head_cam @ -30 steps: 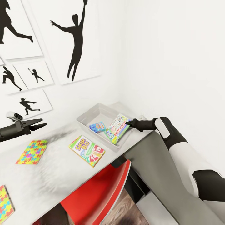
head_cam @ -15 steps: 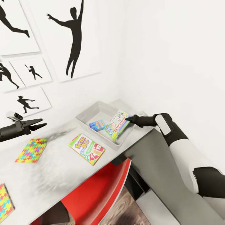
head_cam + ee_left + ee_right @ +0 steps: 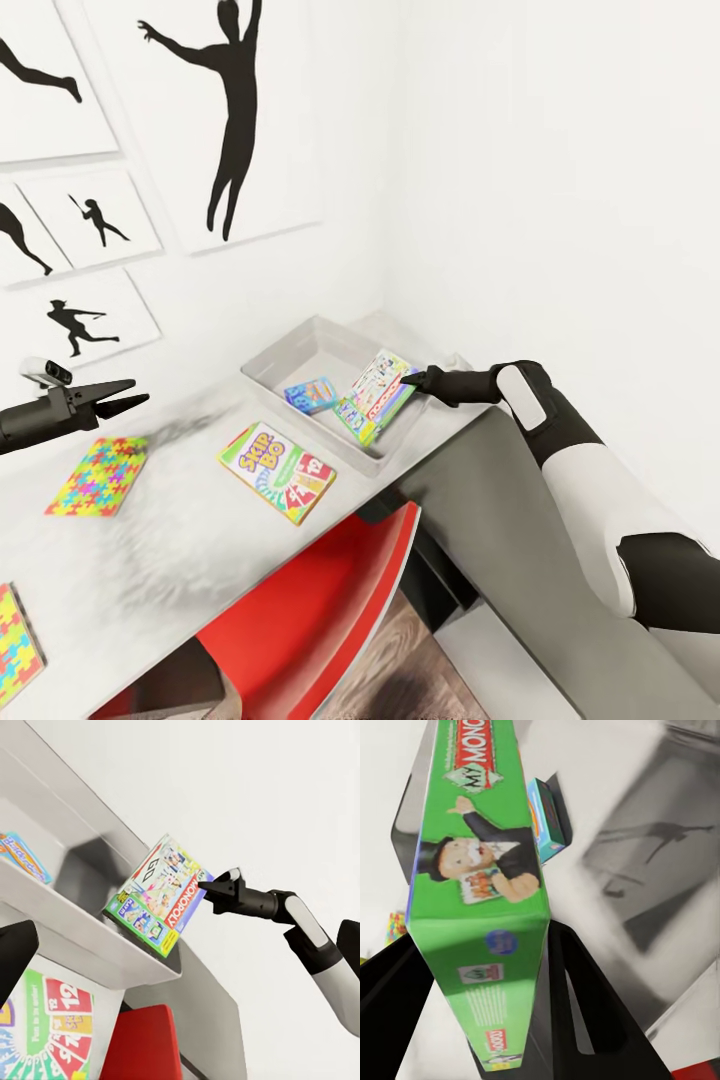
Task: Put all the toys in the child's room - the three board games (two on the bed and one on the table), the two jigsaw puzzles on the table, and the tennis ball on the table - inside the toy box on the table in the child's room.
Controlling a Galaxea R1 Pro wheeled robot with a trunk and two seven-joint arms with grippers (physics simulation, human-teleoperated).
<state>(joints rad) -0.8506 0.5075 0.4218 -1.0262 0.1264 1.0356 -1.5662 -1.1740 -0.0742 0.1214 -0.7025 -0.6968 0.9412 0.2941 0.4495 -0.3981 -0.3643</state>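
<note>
Far left on the white surface [image 3: 180, 540], one jigsaw puzzle [image 3: 18, 640] sits at the near edge, cut off by the frame, and a second jigsaw puzzle [image 3: 97, 475] lies flat further in. Above that second one hovers the left end effector [image 3: 135, 394] — fingers spread, nothing between them, well clear of the surface. On the wall behind, black silhouette pictures [image 3: 225, 110].

Moving right, the Skip-Bo box [image 3: 277, 472] lies flat on the surface, just beside the near wall of the toy box [image 3: 275, 385]. Below the edge, a red chair [image 3: 320, 610].

Inside the toy box, the small blue board game [image 3: 311, 394] rests on the floor of the tray. Right of it the white-and-green Monopoly box [image 3: 377, 396] stands tilted, its lower end down in the tray against the near wall, its upper end raised over the rim — and the right end effector [image 3: 412, 380] is pinching that raised end, its black fingers [image 3: 390, 997] pressed on either side of the box.
</note>
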